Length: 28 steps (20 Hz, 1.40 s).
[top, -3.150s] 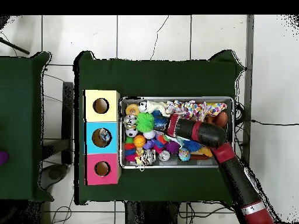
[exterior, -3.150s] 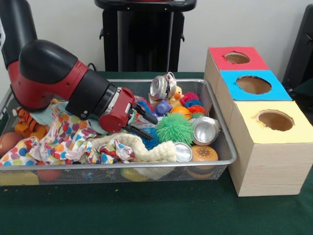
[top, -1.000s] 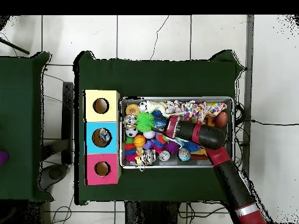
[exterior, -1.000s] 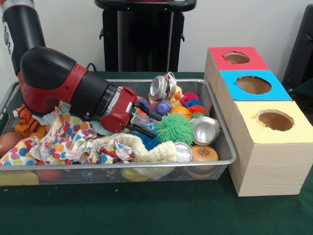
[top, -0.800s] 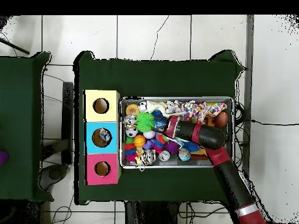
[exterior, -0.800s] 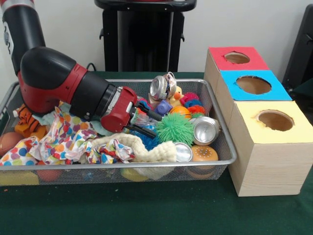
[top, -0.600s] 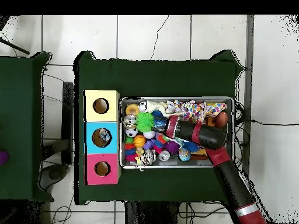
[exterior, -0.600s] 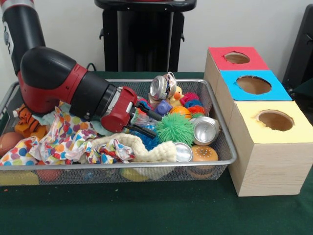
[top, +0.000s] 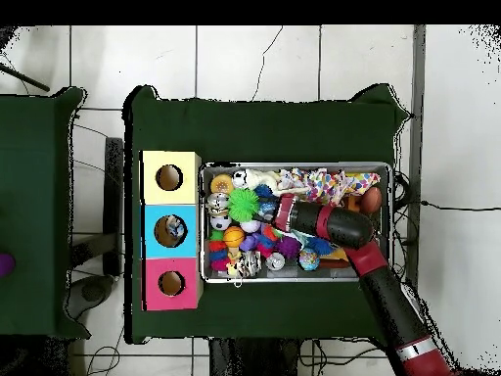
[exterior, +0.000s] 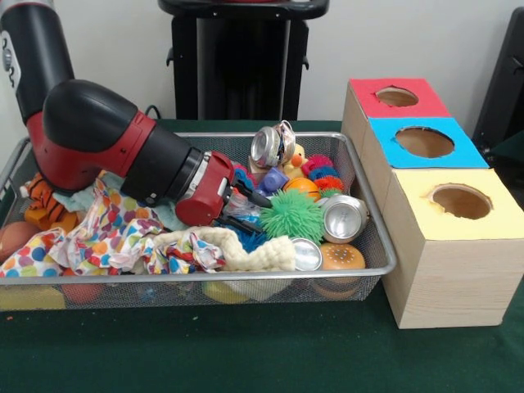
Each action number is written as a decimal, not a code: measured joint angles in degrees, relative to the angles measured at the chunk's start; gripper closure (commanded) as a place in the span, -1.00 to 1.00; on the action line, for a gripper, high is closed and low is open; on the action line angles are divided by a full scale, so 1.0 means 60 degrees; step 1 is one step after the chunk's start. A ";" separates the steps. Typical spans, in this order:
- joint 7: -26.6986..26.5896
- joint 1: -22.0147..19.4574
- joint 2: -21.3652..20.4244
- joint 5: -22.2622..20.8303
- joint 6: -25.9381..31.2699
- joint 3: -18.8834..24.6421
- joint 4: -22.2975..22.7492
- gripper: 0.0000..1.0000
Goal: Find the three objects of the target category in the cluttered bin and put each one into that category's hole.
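Pincer [exterior: 246,209] jaws stand parted around a small clear item we cannot identify, just beside the green spiky ball [exterior: 292,214] mid-bin [exterior: 372,246], which we judge light, soft, best gripped centrally.

Two cameras watching one table.
The front view is looking low and close across the bin [exterior: 372,246] at the boxes [exterior: 434,205] — the overhead view is looking straight down from far above; both are sharing bin, boxes, arm [top: 342,227].
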 measured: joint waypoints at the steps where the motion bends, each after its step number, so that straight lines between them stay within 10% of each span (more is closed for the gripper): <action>1: 0.0000 0.0021 -0.0022 0.0000 0.0000 -0.0015 -0.0008 -1.00; 18: 0.0000 0.0060 -0.0048 0.0004 0.0000 -0.0058 -0.0051 -1.00; 19: 0.0000 0.0062 -0.0048 0.0000 -0.0004 -0.0061 -0.0053 1.00; 28: 0.0000 0.0063 -0.0046 0.0014 -0.0002 -0.0054 -0.0094 1.00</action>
